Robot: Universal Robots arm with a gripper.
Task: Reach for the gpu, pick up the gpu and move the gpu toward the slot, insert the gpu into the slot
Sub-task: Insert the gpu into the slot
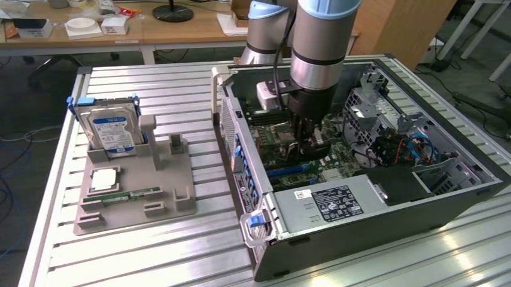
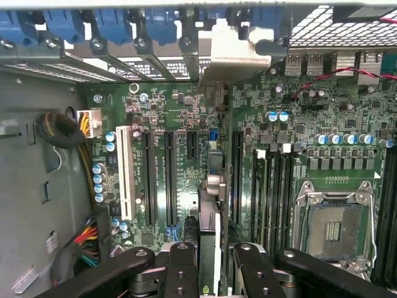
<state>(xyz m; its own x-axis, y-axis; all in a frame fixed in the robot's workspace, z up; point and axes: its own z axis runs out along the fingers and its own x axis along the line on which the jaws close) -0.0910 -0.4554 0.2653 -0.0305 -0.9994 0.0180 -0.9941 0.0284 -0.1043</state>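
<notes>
My gripper (image 2: 217, 270) is down inside the open computer case (image 1: 239, 149), shut on the gpu (image 2: 208, 223). The card stands on edge between the black fingers (image 2: 183, 267), and its metal bracket (image 2: 234, 53) reaches the case's rear openings. It stands over the green motherboard (image 2: 180, 112), between long black connectors (image 2: 169, 180). The slot lies under the card and is mostly hidden; a small blue part (image 2: 213, 133) shows in line with it. I cannot tell if the card edge is seated. In the exterior view the gripper (image 1: 307, 142) hangs low over the board.
The silver processor socket (image 2: 332, 226) and memory connectors (image 2: 273, 186) lie beside the card. Cable bundles (image 2: 87, 239) run along the case wall. Outside on the table, a grey fixture (image 1: 136, 185) holds a hard drive (image 1: 112, 131) and a memory stick (image 1: 131, 195).
</notes>
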